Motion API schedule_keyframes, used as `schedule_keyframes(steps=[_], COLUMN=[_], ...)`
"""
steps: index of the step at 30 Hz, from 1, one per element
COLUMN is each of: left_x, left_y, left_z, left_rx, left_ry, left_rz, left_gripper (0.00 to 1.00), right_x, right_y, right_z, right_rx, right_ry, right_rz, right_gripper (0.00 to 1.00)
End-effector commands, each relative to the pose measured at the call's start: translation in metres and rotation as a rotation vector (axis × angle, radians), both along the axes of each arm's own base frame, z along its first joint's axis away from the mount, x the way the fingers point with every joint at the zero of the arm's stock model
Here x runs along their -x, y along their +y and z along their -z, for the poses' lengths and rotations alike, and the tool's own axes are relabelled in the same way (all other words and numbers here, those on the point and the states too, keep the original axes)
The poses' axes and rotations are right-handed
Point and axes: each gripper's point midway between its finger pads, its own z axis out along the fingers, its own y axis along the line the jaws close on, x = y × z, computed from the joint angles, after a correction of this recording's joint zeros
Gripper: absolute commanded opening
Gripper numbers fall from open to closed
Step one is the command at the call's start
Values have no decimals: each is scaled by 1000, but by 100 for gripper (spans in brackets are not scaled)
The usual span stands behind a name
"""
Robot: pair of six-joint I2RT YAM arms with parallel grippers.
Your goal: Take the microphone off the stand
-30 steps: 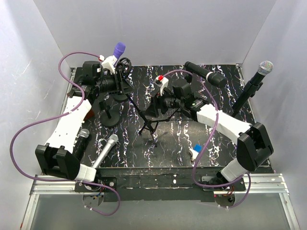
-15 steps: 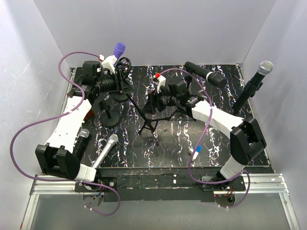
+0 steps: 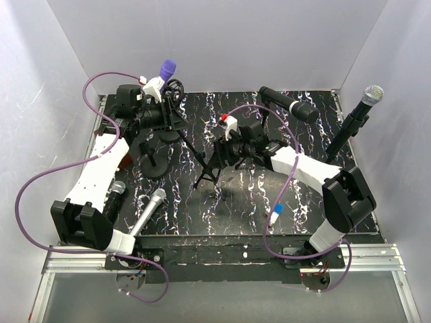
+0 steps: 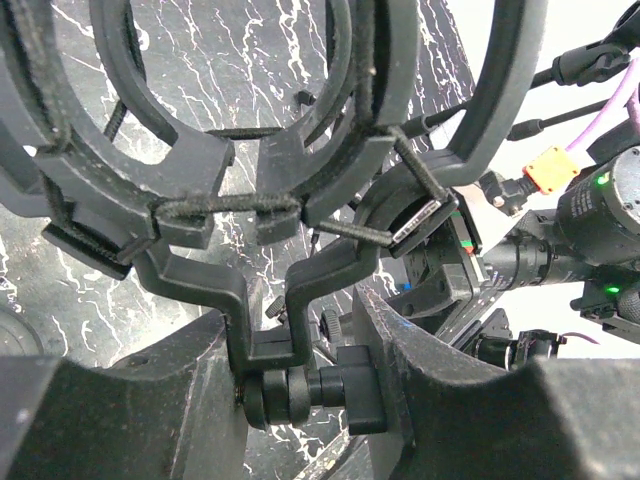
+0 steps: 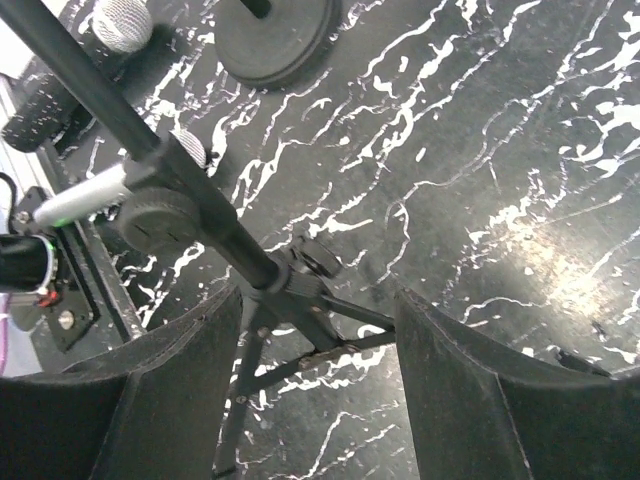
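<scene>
A purple-headed microphone point(image 3: 167, 69) pokes up behind my left wrist, beside a black ring shock mount point(image 3: 175, 91); its body is hidden. My left gripper point(image 4: 310, 370) is shut on the shock mount's bracket and knob point(image 4: 345, 385), with the elastic-strung rings point(image 4: 180, 165) just above the fingers. The mount tops a slanted pole that runs down to a black tripod stand point(image 3: 207, 176). My right gripper point(image 5: 318, 320) is open and just short of the tripod's hub point(image 5: 290, 285), which lies beyond the fingertips.
A black microphone point(image 3: 286, 102) on a stand sits at the back right. A silver-headed one point(image 3: 372, 94) stands upright at the far right. Two microphones point(image 3: 149, 210) point(image 3: 113, 198) lie at the near left. A round stand base point(image 3: 156, 165) rests beside the tripod.
My right gripper has shifted toward the tripod and come down close to its hub, and its jaws have narrowed a little. The left arm has stayed still.
</scene>
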Motion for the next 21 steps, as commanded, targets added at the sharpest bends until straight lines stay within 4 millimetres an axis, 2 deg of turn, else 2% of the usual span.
schedule_keyframes(steps=[1,3,6,9,11,14,21], left_x=[-1,-3,-13,-26,-30,-26,-3], left_y=[-4,-3,-3,-5,-10,-16,-31], left_z=[-36,-40,-55,-73,-76,-64,-27], left_rx=[41,35,8,-62,-126,-224,-266], left_ry=[-96,-115,-196,-312,-384,-458,-503], left_rz=[25,27,41,68,107,178,253], left_gripper=[0,0,0,0,0,0,0], right_x=[-1,7,20,28,34,40,49], right_y=[-11,-10,-11,-15,-17,-22,-32], right_z=[-16,-22,-34,-49,-55,-59,-60], right_rx=[-9,-25,-48,-68,-68,-62,-44], right_ry=[-106,-137,-197,-263,-310,-342,-383], right_rz=[-27,-81,-162,-210,-251,-272,-297], right_gripper=[69,69,69,70,70,70,70])
